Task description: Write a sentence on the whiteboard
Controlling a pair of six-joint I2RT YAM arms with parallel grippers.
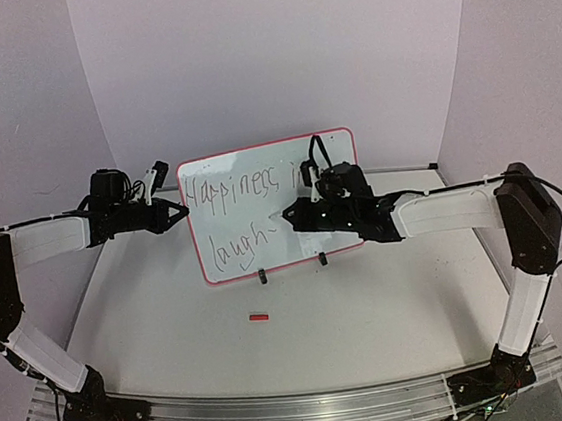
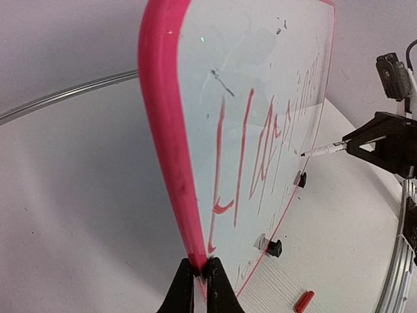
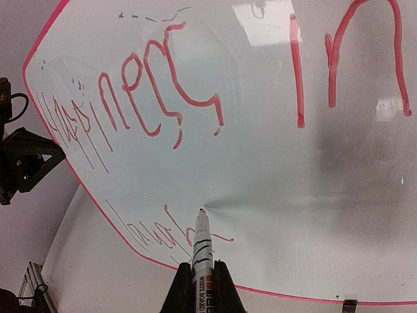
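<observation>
Pinching the frame at the board's left edge, the left claw (image 1: pixel 174 214) is clenched on the whiteboard (image 1: pixel 256 165) and steadies it upright on the desk (image 1: pixel 161 314). The board stands near the middle of the desk on two small black feet (image 1: pixel 262 275), leaning slightly back. Its frame is a thin, smooth red band with rounded corners. Its face is glossy white and throws back soft reflections.

The sentence (image 1: pixel 230 188) is partly written. The top line reads "Happiness in", and below it "laugh" is followed by a short stroke. By my reading more than half of the writing is done. The end of the second word and any closing mark are left. The strokes are thin and uneven; they look red from the wrist cameras and darker from above.

A small red cap (image 1: pixel 260 317) lies on the matte, pale desk in front of the board.

The marker (image 3: pixel 201 251) is a slim white barrel with black bands and print. Its tip touches the board just right of "laugh". The right claw (image 3: pixel 202 287) is clenched on the barrel.
</observation>
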